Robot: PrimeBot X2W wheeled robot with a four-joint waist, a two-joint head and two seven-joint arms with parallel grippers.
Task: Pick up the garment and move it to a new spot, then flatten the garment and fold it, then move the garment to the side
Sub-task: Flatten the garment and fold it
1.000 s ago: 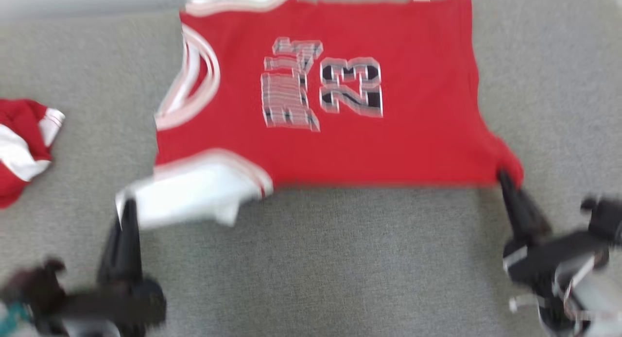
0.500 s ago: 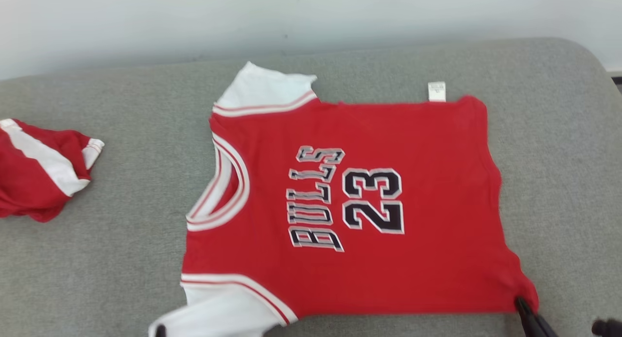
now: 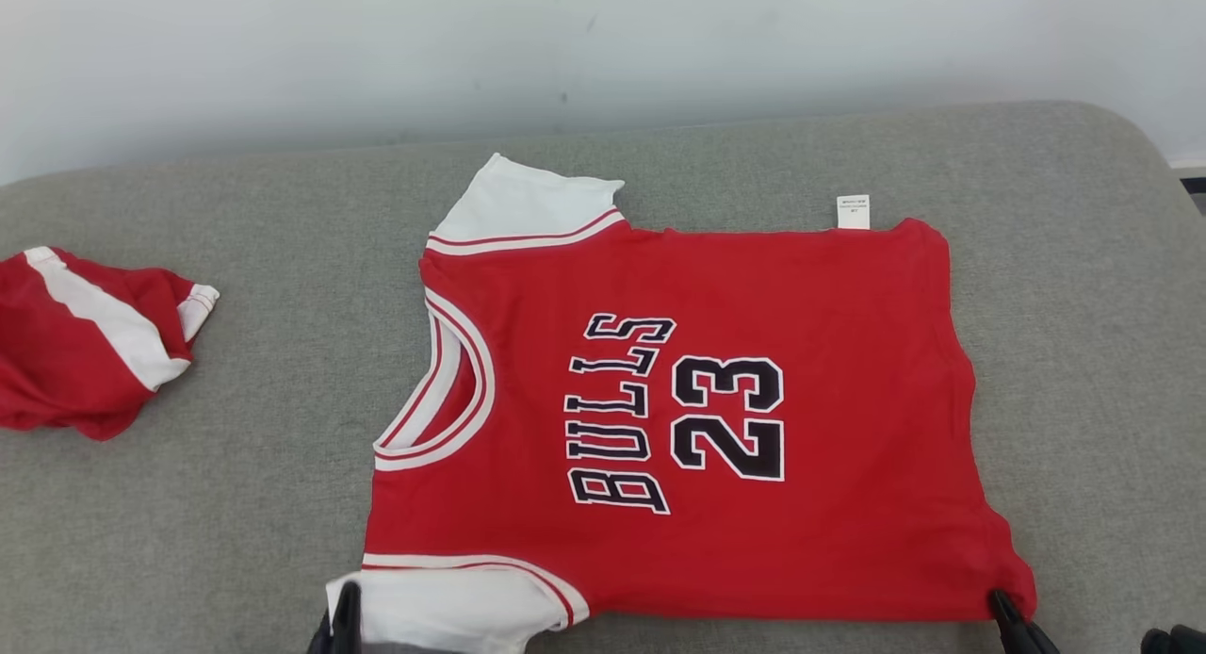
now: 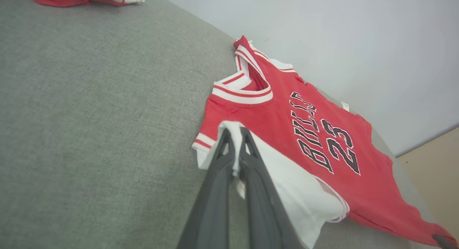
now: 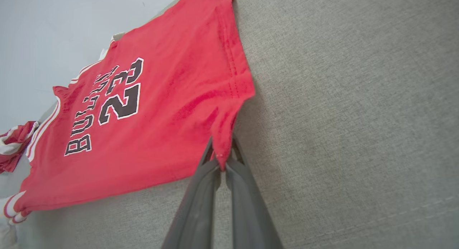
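The garment (image 3: 754, 541) is a red BULLS 23 jersey with white sleeves, spread flat on the grey cushion (image 3: 236, 503), neck to the left. My left gripper (image 3: 345, 609) is shut on the near white sleeve (image 4: 287, 184) at the bottom edge of the head view; the left wrist view shows white cloth pinched between its fingers (image 4: 235, 145). My right gripper (image 3: 1001, 605) is shut on the near hem corner (image 5: 224, 141), the red cloth bunched between its fingers. The far sleeve (image 3: 523, 206) lies flat.
A second red and white garment (image 3: 85, 343) lies crumpled at the cushion's left edge. A pale wall (image 3: 603, 51) stands behind the cushion. The cushion's rounded right end (image 3: 1131, 258) is bare grey fabric.
The camera has tilted up, so the jersey sits lower in the picture and the wall shows. Both grippers keep their hold on the sleeve and the hem corner.
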